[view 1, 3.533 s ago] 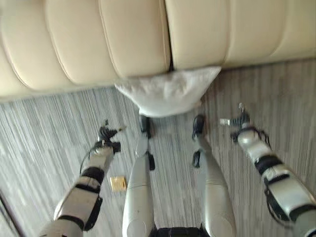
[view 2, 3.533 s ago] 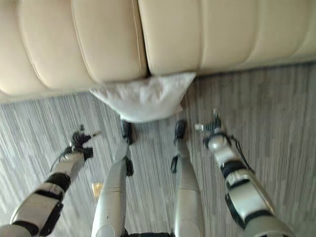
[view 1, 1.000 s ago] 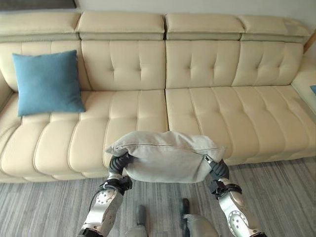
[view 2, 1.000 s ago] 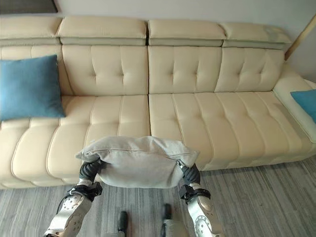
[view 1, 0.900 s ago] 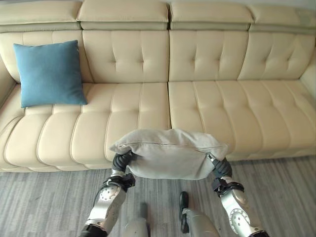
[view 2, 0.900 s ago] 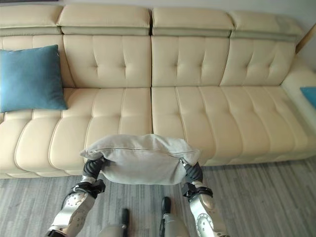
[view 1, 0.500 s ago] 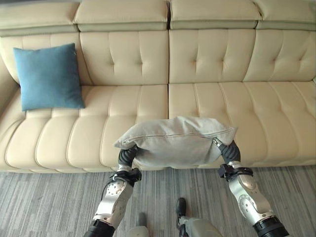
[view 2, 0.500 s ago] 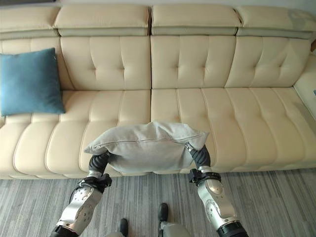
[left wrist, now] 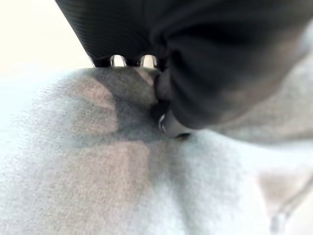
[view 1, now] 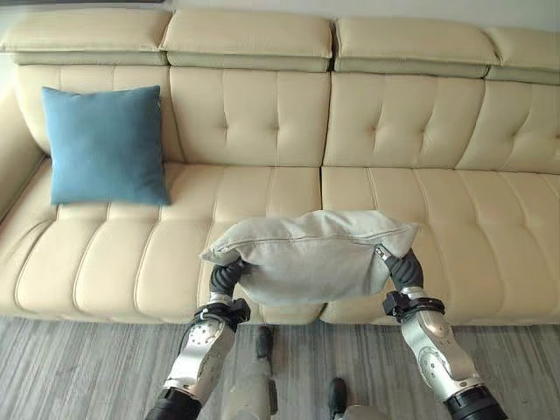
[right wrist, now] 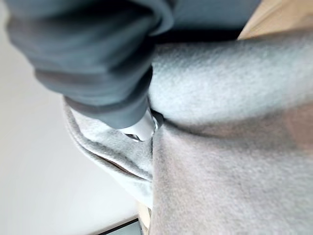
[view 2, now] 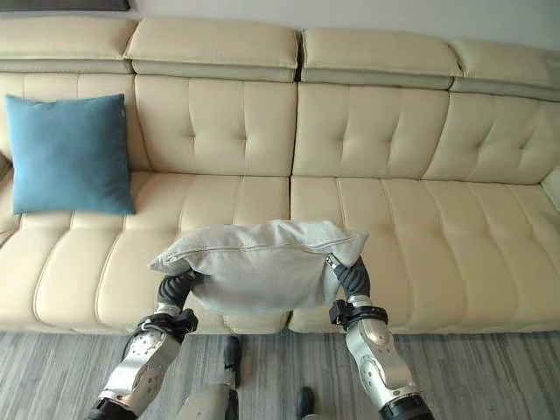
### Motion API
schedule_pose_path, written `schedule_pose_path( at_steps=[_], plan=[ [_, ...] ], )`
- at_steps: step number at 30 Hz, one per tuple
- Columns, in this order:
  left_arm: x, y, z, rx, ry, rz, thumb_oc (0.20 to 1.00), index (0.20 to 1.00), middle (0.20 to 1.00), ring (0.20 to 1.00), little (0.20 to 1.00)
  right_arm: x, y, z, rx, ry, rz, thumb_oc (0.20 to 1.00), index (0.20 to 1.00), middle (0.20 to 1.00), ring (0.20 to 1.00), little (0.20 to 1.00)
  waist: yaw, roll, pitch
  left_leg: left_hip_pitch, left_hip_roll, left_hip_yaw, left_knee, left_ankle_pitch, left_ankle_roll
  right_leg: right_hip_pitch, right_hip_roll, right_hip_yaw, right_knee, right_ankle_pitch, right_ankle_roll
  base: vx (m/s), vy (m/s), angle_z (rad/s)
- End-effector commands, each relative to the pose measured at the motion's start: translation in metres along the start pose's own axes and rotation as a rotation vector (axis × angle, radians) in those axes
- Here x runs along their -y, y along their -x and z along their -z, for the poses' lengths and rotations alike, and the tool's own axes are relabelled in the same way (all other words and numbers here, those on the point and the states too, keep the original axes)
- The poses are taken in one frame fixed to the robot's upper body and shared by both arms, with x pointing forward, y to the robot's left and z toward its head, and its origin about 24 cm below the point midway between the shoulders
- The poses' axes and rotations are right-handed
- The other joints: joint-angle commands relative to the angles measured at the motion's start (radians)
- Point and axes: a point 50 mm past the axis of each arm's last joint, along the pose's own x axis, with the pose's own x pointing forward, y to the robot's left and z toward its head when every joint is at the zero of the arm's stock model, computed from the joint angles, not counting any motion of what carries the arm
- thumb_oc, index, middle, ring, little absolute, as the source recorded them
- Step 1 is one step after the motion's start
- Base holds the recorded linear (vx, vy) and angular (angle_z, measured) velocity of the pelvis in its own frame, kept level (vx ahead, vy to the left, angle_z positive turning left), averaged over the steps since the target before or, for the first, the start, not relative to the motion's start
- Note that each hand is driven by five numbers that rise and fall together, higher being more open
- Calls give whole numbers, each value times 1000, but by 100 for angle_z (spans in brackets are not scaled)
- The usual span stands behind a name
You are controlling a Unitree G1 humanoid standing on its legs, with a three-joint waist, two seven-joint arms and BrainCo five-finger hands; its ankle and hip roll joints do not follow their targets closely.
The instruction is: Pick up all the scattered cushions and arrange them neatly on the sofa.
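One blue cushion [view 1: 106, 145] stood propped against the backrest at the left end of the cream sofa [view 1: 411, 131]; the grey cushion [view 1: 308, 254] was not yet placed, held above the seat's front edge. The left hand [view 1: 223, 277] and right hand [view 1: 404, 269] were raised at its two ends, fingers buried in the fabric, both closed on it and holding it up.

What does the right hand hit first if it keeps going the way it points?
Probably the sofa seat front: the right hand, under the grey cushion, points forward over it. Depth is unclear.
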Motion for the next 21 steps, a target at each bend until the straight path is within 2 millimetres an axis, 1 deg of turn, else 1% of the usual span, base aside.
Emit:
schedule_pose_path(
  at_steps=[1,2,3,4,5,6,7,10,11,13,14,15,16,17,19,20,21],
  plan=[
    [38,-2,-36,191,6,200,200,200,200,200,200,-53,-9,-34,192,-37,-232,200,200,200,200,200,0,-32,-92,76,70,-7,-4,-94,-38,-4,70,-2,114,-99,21,173,169,-25],
    [38,-2,-36,191,5,200,200,200,200,200,200,-54,-9,-34,192,-37,-232,200,200,200,200,200,3,-32,-91,77,70,-5,-4,-94,-38,-4,70,0,116,-100,21,162,199,-21],
    [35,-2,-36,183,-13,203,200,200,200,200,200,-55,-10,-34,188,-35,-236,200,200,200,200,200,-2,-33,-90,103,65,15,-6,-113,-22,-32,61,11,187,-86,42,51,87,-23],
    [35,-2,-36,183,-13,203,200,200,200,200,200,-55,-10,-34,188,-35,-236,200,200,200,200,200,-1,-34,-90,103,65,17,-6,-114,-22,-34,61,13,190,-88,43,72,133,-30],
    [34,-3,-38,187,-30,215,200,200,200,200,200,-55,-10,-35,194,-41,-237,200,200,200,200,200,-6,-31,-89,114,65,29,-6,-123,-15,-57,56,17,232,-73,60,33,74,-23],
    [33,-5,-39,190,-39,221,200,200,200,200,200,-56,-10,-34,191,-47,-238,200,200,200,200,200,-8,-29,-86,121,65,35,-6,-128,-10,-83,51,23,274,-64,66,61,99,-14],
    [33,-5,-41,197,-47,223,200,200,200,200,200,-57,-11,-34,191,-54,-239,200,200,200,200,200,-13,-24,-84,134,64,39,-11,-134,-7,-105,43,26,285,-48,69,73,56,-9],
    [34,-9,-49,227,-60,240,200,200,200,200,200,-60,-15,-37,197,-55,-245,200,200,200,200,200,-24,0,-80,160,77,45,-28,-148,-12,-181,14,4,222,-13,71,73,-11,-22],
    [34,-10,-49,228,-59,240,200,200,200,200,200,-60,-15,-37,198,-54,-245,200,200,200,200,200,-25,0,-79,160,77,44,-28,-148,-13,-180,14,3,222,-13,71,54,-31,-28],
    [37,-13,-54,246,-67,243,200,200,200,200,200,-61,-17,-37,200,-41,-245,200,200,200,200,200,-40,8,-63,178,82,37,-30,-155,-19,-223,0,0,155,14,72,73,-45,3],
    [39,-14,-57,262,-74,262,200,200,200,200,200,-59,-19,-36,186,-33,-239,200,200,200,200,200,-44,-6,-65,189,69,33,-13,-170,-21,-188,-18,-5,81,37,86,132,-80,23],
    [40,-15,-58,270,-81,261,200,200,200,200,200,-60,-20,-35,184,-26,-239,200,200,200,200,200,-41,-11,-74,203,67,34,-16,-174,-24,-166,-20,-10,56,51,91,112,-64,25],
    [40,-15,-58,270,-81,261,200,200,200,200,200,-60,-20,-35,184,-26,-239,200,200,200,200,200,-41,-11,-73,203,67,34,-17,-174,-24,-165,-20,-10,56,51,91,170,-98,28],
    [42,-17,-59,278,-85,254,200,200,200,200,200,-60,-24,-36,186,-13,-239,200,200,200,200,200,-39,-13,-95,224,72,39,-29,-174,-29,-141,-15,-21,27,63,91,117,-65,19],
    [44,-19,-61,286,-83,255,200,200,200,200,200,-62,-27,-38,186,-1,-244,200,200,200,200,200,-39,-13,-102,232,76,38,-35,-175,-32,-125,-13,-28,16,63,88,148,-106,-1],
    [50,-23,-70,316,-85,257,200,200,200,200,200,-65,-34,-45,210,26,-256,200,200,200,200,200,-37,-13,-105,236,81,27,-41,-173,-38,-106,-9,-41,8,58,84,155,-143,-6],
    [54,-26,-73,328,-85,261,200,200,200,200,200,-67,-38,-50,222,44,-260,200,200,200,200,200,-36,-13,-106,236,83,23,-42,-172,-41,-102,-7,-45,6,55,81,127,-136,-7]
  ],
)
